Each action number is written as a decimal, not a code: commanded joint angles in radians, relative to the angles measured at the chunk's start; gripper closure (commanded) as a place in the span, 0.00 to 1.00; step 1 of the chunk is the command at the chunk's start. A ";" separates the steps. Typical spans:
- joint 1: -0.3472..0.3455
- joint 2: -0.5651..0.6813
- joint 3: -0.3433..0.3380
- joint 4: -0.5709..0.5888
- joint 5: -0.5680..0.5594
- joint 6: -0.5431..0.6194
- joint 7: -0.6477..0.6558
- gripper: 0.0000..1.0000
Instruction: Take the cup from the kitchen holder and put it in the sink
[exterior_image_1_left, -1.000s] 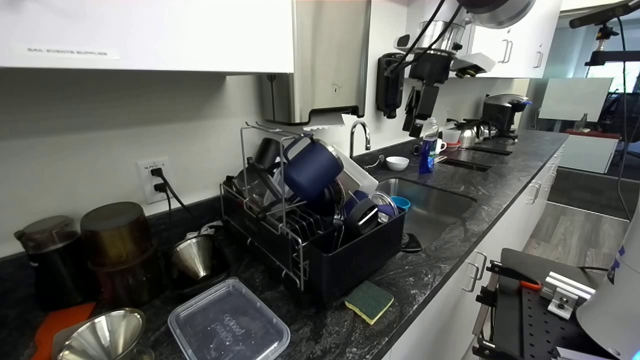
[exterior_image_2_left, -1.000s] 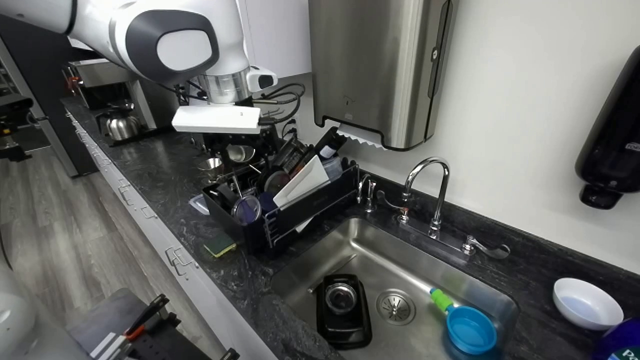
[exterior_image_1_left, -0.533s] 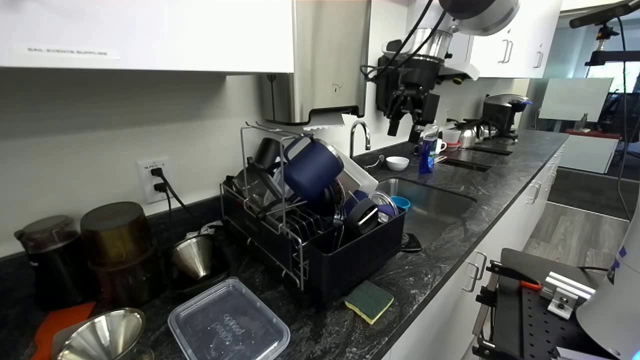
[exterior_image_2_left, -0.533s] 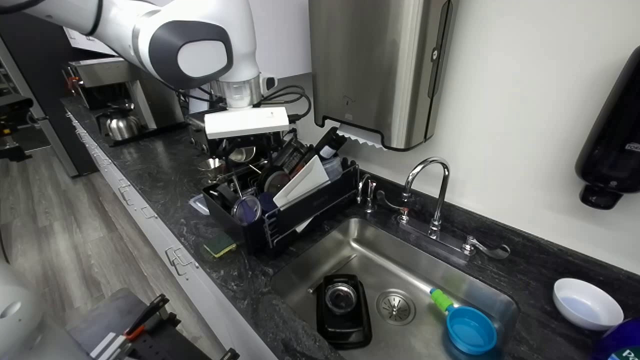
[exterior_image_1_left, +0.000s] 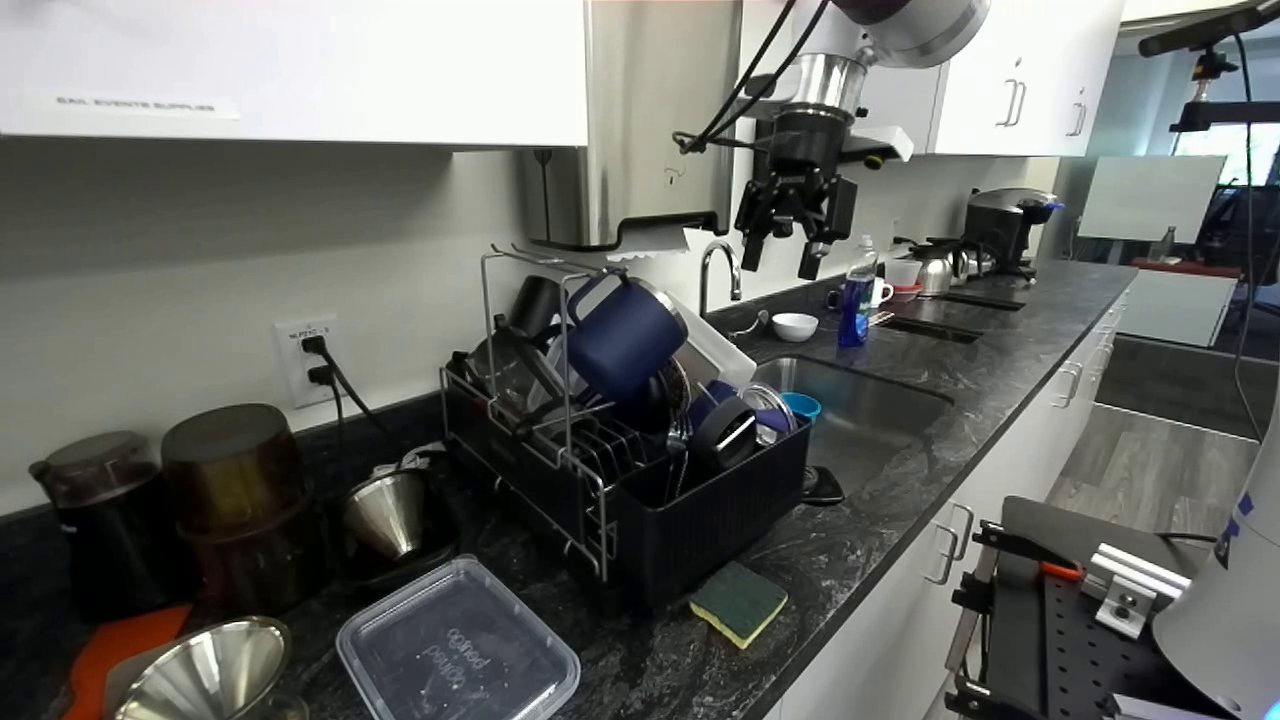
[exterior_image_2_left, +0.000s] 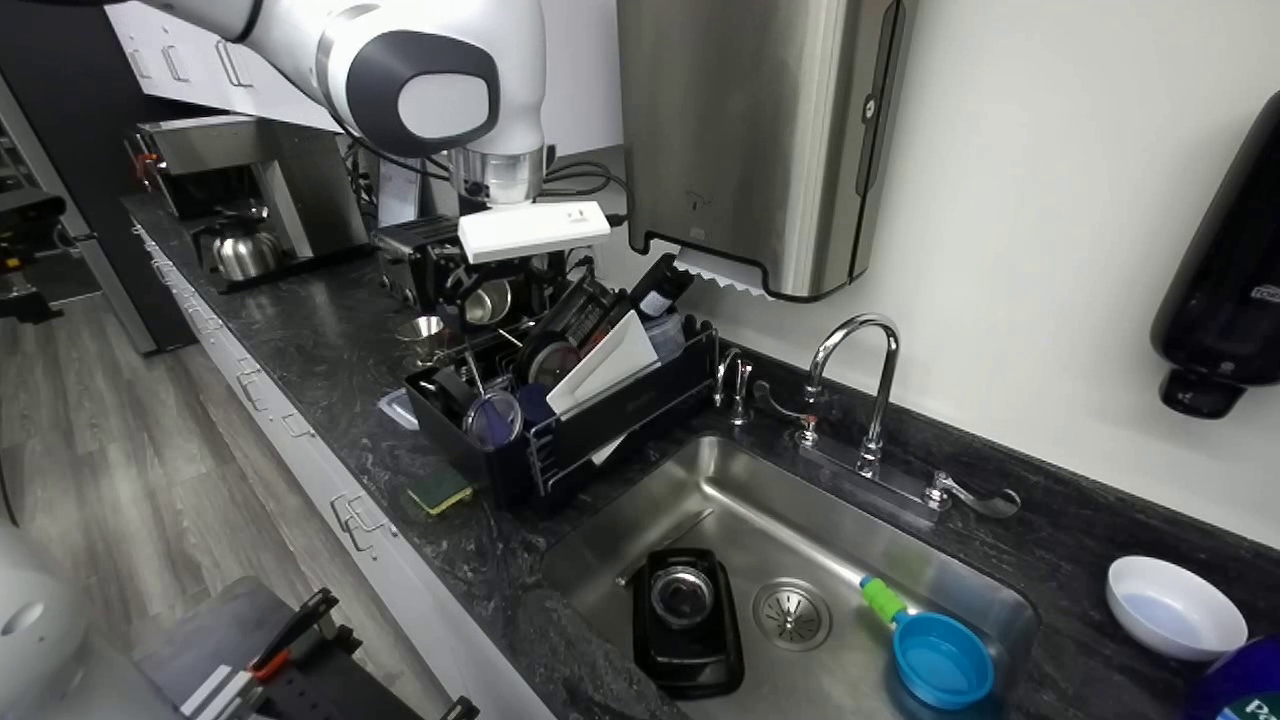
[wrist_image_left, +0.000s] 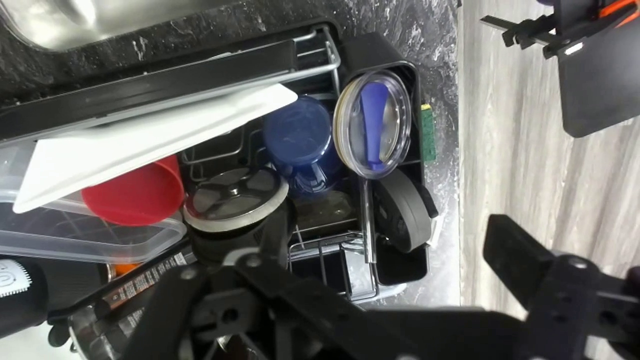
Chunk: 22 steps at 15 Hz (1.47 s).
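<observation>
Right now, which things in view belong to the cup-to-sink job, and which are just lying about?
Job:
dish rack, pick-up spot
navy-blue cup, tilted in it
sink, drop-off
end effector, open, holding nothing

Lying about:
sponge, clear container and white bowl on the counter
blue scoop in the sink
red cup in the dish rack

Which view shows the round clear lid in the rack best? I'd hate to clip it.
The wrist view: the lid appears largest there, nothing covering its face or blue strip. Both exterior views show it smaller, in the rack.
</observation>
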 joint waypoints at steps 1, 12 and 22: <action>-0.037 0.002 0.035 0.002 0.012 -0.005 -0.009 0.00; -0.011 0.097 -0.016 0.064 0.224 -0.062 -0.373 0.00; -0.078 0.198 0.034 0.118 0.447 -0.185 -0.644 0.00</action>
